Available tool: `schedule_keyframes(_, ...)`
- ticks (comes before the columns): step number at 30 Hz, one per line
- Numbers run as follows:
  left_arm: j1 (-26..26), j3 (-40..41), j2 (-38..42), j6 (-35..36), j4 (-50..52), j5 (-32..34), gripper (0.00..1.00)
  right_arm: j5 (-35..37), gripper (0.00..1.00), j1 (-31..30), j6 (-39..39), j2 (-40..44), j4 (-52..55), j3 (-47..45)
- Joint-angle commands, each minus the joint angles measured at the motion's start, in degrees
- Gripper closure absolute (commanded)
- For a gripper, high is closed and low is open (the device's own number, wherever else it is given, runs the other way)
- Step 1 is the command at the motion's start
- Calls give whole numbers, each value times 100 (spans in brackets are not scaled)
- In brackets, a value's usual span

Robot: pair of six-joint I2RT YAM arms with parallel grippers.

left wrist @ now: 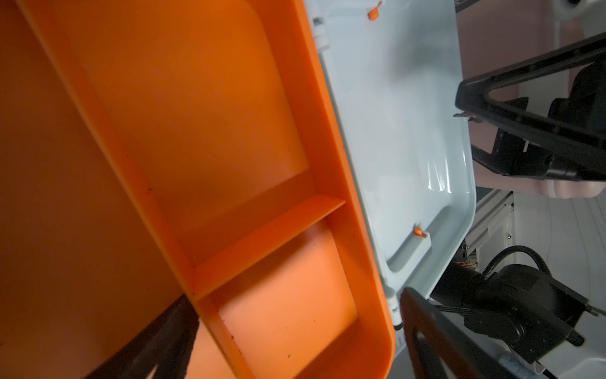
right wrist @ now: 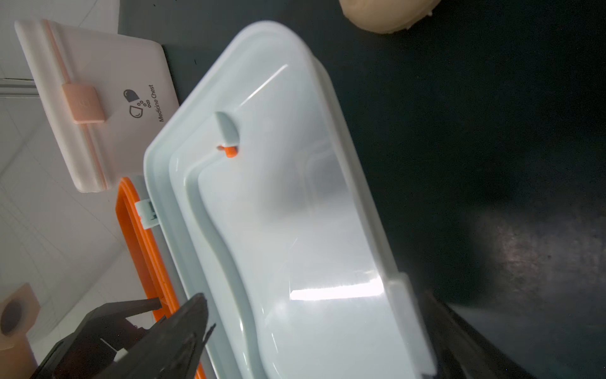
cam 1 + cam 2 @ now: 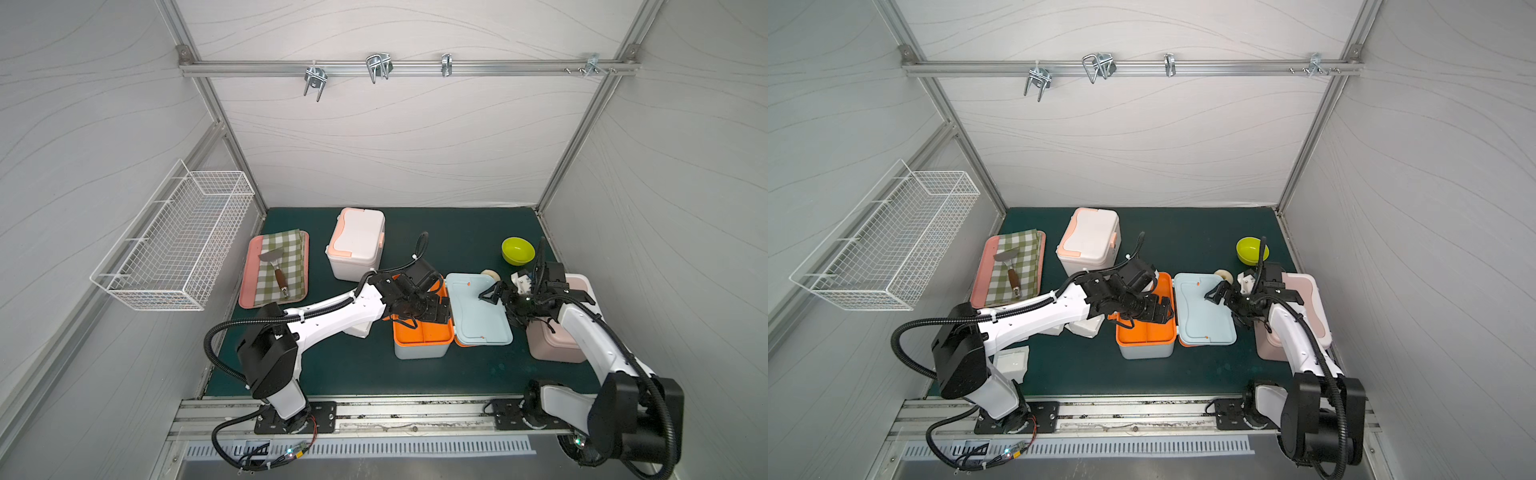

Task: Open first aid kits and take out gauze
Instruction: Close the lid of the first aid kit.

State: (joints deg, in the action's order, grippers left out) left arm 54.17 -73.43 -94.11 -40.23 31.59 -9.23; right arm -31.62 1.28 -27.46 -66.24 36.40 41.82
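Note:
The light blue first aid kit [image 3: 419, 351] stands open at mid-table, showing its bare orange tray [image 1: 229, 115]. Its lid [image 3: 478, 311] lies flipped open to the right. My left gripper [image 3: 432, 309] [image 1: 292, 341] hovers open over the tray's small compartment, holding nothing. My right gripper [image 3: 498, 303] [image 2: 321, 338] is open just above the lid. The white kit with peach trim [image 3: 357, 245] sits shut at the back. The pink kit [image 3: 552, 345] is partly hidden under my right arm. Wrapped white gauze pads [image 3: 1013, 361] [image 3: 1086, 328] lie on the mat under my left arm.
A pink tray [image 3: 249, 274] with checked cloth and a spatula [image 3: 276, 268] sits at the left. A green bowl [image 3: 517, 250] and a tape roll [image 3: 490, 274] stand behind the lid. A wire basket [image 3: 174, 245] hangs on the left wall.

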Motion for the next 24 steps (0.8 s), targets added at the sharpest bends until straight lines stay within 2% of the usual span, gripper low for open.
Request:
schedule_keyframes(1, 34, 107, -72, -110, -405, -229, 5, -567, 1, -63, -82, 57, -39, 165)
schedule_keyframes(14, 32, 216, 5, -139, -513, -223, 5, -854, 1, -204, -325, 849, 521, 810)
schedule_keyframes(21, 32, 189, 3, -263, -751, -359, 5, -1560, 1, -271, -625, 1206, 456, 1147)
schedule_keyframes(24, 32, 180, -31, -425, -947, -341, 5, -1637, 1, -392, -651, 1220, 506, 1373)
